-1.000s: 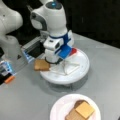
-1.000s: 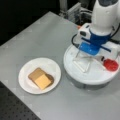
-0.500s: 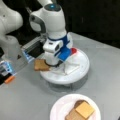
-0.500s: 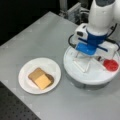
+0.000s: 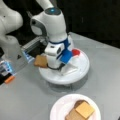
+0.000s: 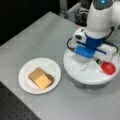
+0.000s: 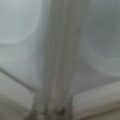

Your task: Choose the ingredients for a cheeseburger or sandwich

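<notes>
No writing can be read anywhere. In a front view, a paper plate (image 6: pixel 26 82) near the tabletop's bottom left edge carries one stack (image 6: pixel 41 78): toast, patty, yellow cheese on top. To its right, the gripper (image 6: pixel 81 63) reaches down into a round white tray (image 6: pixel 75 75) holding one red disc (image 6: pixel 108 68); whether its jaws are apart I cannot tell. In a front view, one toast (image 5: pixel 40 61) sits at the tray's left rim.

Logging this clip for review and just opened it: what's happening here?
A single robot arm has its gripper lowered over the round white tray, where a red disc lies and a toast square sits at the tray's edge. On the paper plate a partial stack is already built: toast, a dark patty and a yellow cheese square on top. The wrist view shows only blurred white surface.
</notes>
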